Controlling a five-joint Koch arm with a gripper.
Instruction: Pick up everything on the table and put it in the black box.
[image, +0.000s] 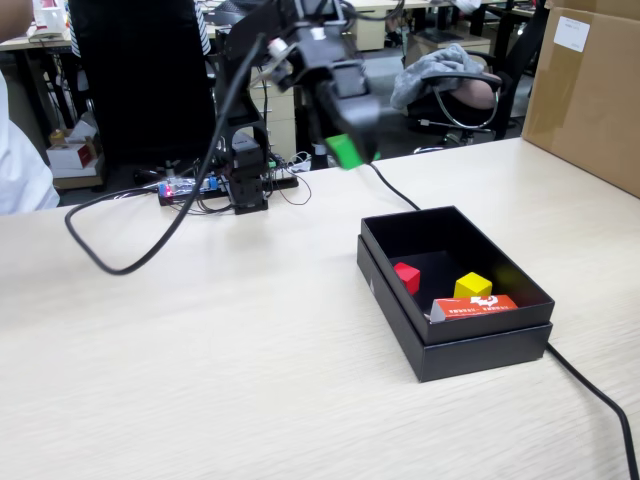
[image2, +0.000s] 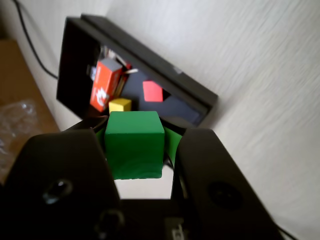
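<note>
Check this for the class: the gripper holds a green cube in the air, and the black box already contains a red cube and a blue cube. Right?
Not quite. The second cube in the black box is a yellow cube, not blue, as the fixed view shows. The gripper does hold the green cube aloft; red cube correct.

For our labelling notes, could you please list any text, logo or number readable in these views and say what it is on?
None can be read.
Orange-red carton in the black box: white print, too blurred.
Brown cardboard carton: white label, too small.
Green cube: plain faces.
</note>
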